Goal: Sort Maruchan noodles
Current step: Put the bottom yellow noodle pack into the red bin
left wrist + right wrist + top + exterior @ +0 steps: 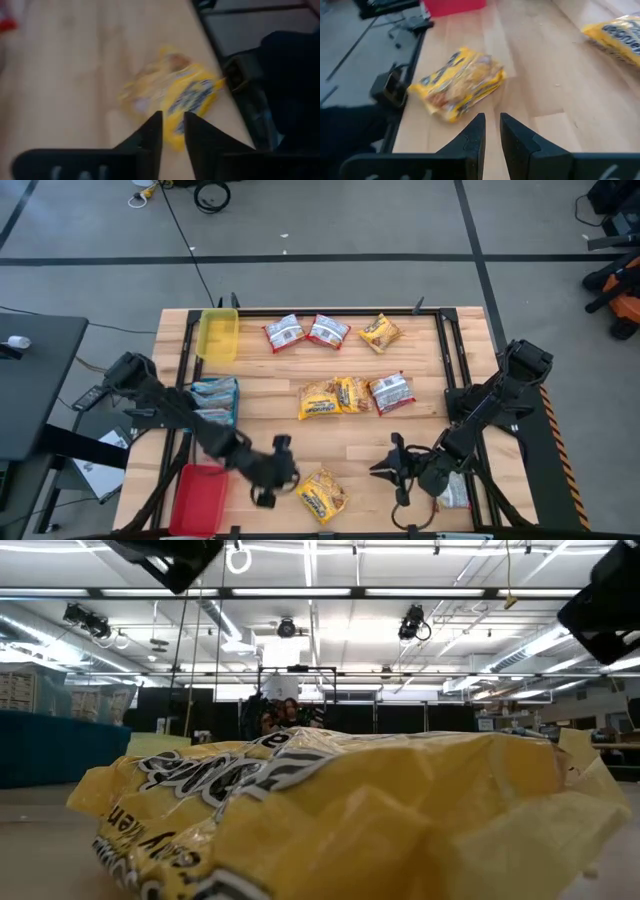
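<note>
The left gripper hangs low over the front of the wooden counter, just beside a yellow noodle packet that lies flat near the front edge. In the left wrist view its two dark fingers stand a narrow gap apart with nothing between them, the same yellow packet lying loose on the wood beyond. The right gripper waits on the other side of that packet, its fingers also a narrow gap apart and holding nothing.

Farther back, two yellow packets and a red-and-white packet lie side by side mid-counter. Along the back edge sit two more red-and-white packets and another yellow one. Pale blue-white packets lie at the left side, partly under the left arm. A yellow tray stands at the back left corner and a red tray at the front left. In the low view the near yellow packet fills the lower half of the picture.
</note>
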Tool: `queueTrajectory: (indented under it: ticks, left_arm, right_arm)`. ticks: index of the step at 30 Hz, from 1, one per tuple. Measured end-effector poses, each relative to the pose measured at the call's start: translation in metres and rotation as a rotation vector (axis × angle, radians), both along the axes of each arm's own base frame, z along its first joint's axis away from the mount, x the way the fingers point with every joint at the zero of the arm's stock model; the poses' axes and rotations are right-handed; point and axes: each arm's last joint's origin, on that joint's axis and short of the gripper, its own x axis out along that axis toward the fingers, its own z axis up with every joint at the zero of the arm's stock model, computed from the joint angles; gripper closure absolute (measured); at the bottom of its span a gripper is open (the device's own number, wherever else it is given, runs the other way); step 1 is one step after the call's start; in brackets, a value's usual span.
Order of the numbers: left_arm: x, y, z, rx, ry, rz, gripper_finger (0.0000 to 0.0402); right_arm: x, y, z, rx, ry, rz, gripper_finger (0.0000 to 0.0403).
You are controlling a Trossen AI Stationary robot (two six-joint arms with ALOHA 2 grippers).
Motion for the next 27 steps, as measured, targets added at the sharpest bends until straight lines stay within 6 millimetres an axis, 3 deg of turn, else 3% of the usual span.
queueTrajectory:
  ticks: [6,13,19,27]
  left_arm:
    - [-0.001,-0.045,-0.035,0.106,-0.108,-0.122,0.0231]
    - [0.005,-0.072,-0.064,0.369,-0.198,-0.18,0.0162]
    - [0.021,-0.091,-0.08,0.6,-0.158,-0.225,0.0148]
    - [0.023,-0.096,-0.099,0.715,-0.059,-0.254,0.0153]
  right_arm:
    - [0.009,0.013,0.013,0.057,-0.038,0.01,0.0372]
    - [0.014,0.035,0.017,0.154,-0.027,0.032,0.0396]
    - [0.009,0.041,0.012,0.223,-0.002,0.005,0.0381]
    - [0.009,0.039,0.009,0.212,0.014,-0.001,0.0386]
